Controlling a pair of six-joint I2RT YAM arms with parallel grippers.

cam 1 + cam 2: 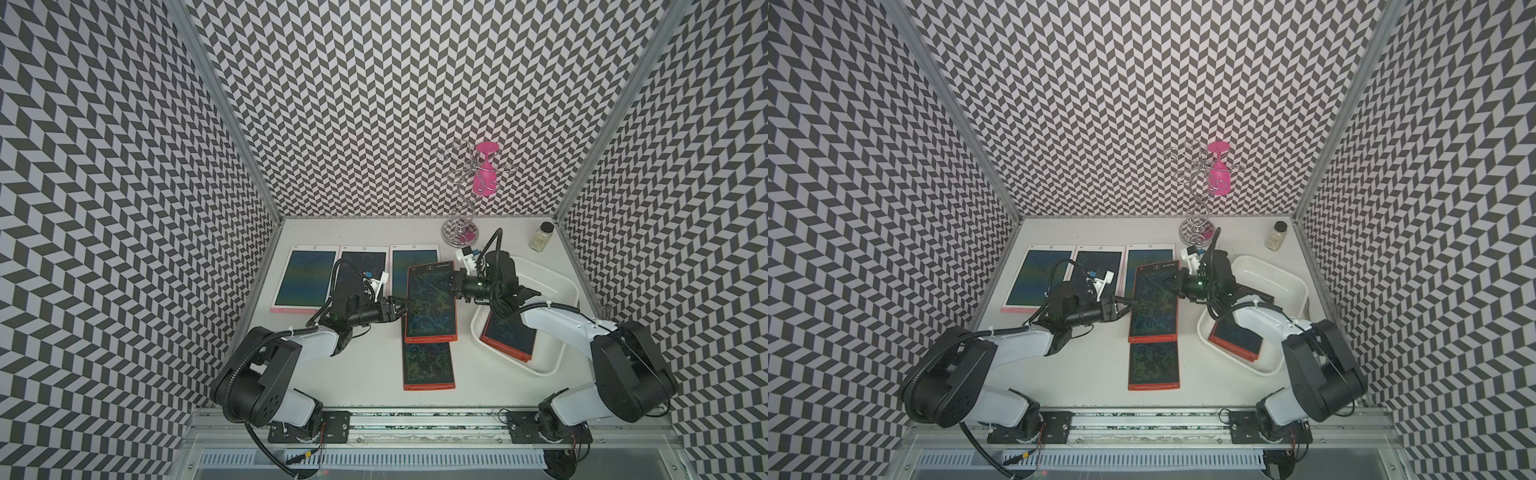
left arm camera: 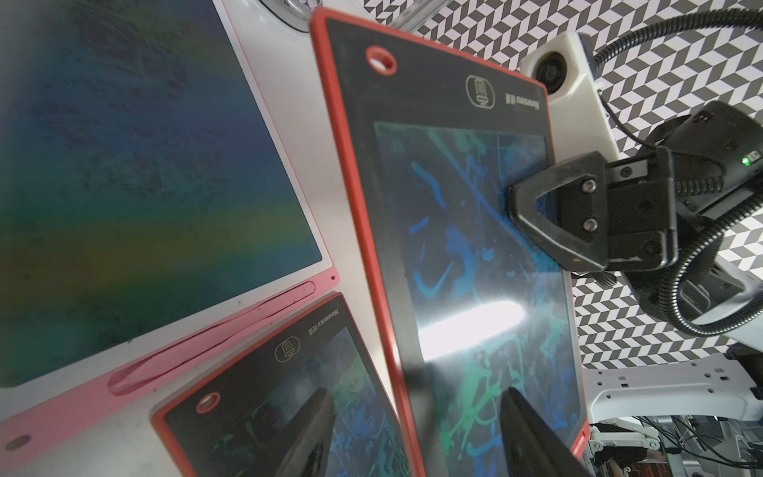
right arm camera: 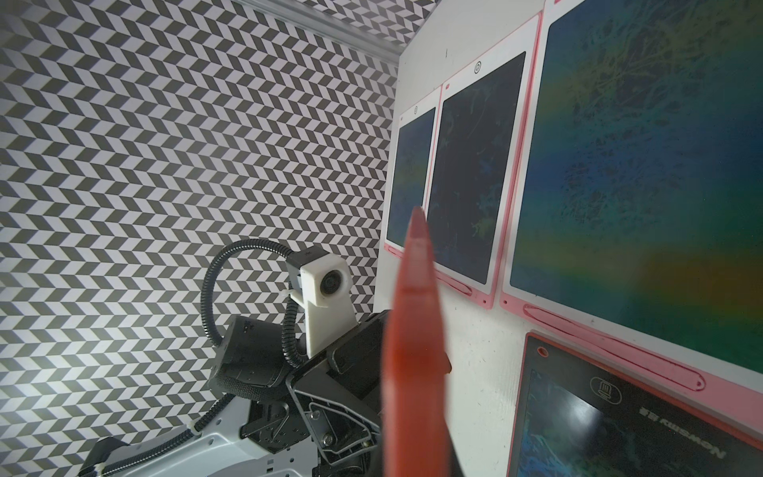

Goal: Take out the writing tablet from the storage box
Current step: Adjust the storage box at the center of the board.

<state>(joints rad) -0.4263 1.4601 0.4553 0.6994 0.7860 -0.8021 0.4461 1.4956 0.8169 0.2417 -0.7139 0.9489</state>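
**Red tablet out of the box, held between the two arms**

The writing tablet is outside the storage box and well to its left, over the middle of the counter. It is raised clear of the surface with its screen upward. Seen from above, its far end overlaps one of the pink tablets and its near end overlaps a second red tablet that lies flat on the counter.

The right tool is clamped on the tablet's right long edge, close to the far end. One black finger presses on the scribbled screen in the left wrist view. The right wrist view shows the tablet edge-on as a red blur, so the grip itself cannot be made out there.

The left tool stands wide at the opposite long edge, about halfway along it. In the left wrist view its two fingers sit either side of that edge (whether they touch the frame I cannot tell).

The box sits on the right of the counter under the right arm, with stacked red tablets at its near end; its far end is bare white. The three pink tablets lie in a row at the far left.
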